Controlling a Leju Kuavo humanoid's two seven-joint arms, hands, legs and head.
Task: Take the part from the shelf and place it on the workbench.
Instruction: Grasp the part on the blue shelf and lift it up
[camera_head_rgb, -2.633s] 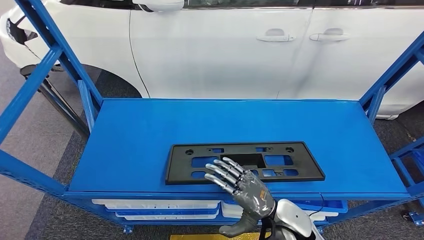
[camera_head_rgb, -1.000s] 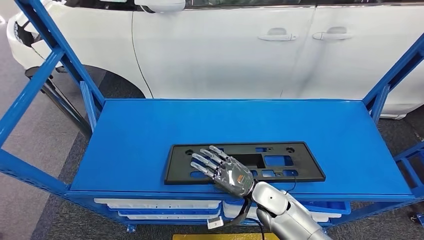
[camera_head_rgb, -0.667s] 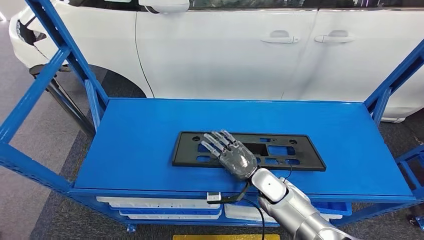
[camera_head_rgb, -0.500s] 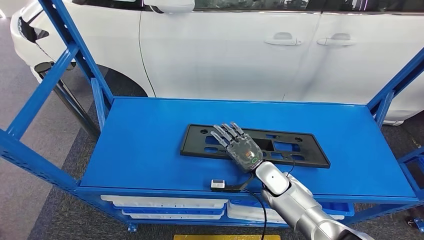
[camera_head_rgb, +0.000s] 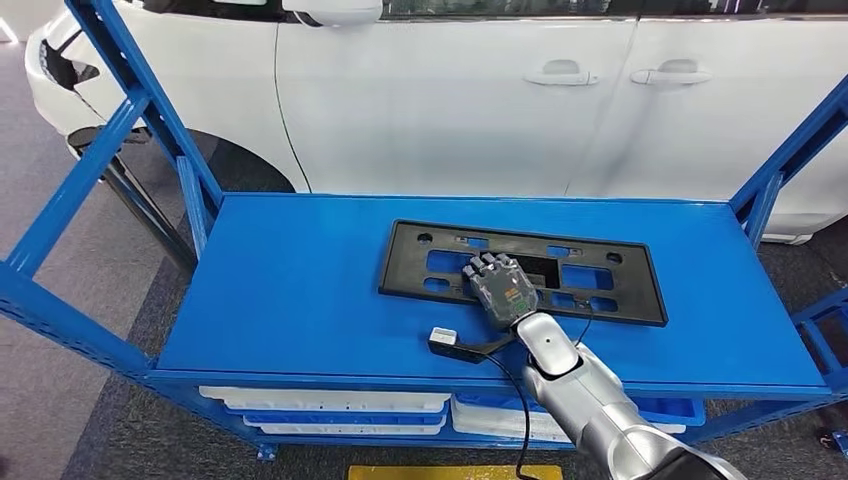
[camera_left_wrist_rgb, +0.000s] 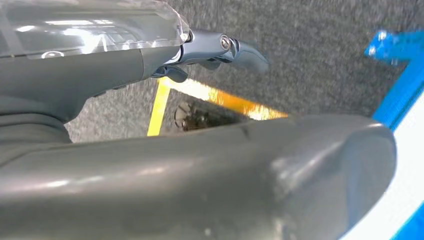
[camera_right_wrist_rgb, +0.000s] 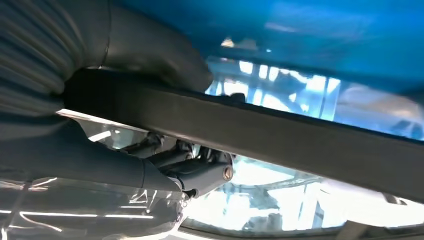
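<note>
A blue metal shelf with angled blue uprights is seen from above. A flat black part, rectangular with cut-outs, is gripped by the right hand over the top deck right of centre, its long side tilted slightly toward 4 o'clock. At the part's 7 o'clock, a small white-topped black device with a cable is resting.

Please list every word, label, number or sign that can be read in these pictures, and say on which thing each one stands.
No text can be read in any view.
The black part over the blue shelf has holes and cut-outs but no legible marking.
The right hand carries small coloured spots on its back, too small to read.
The white car shows no badge or plate.
</note>
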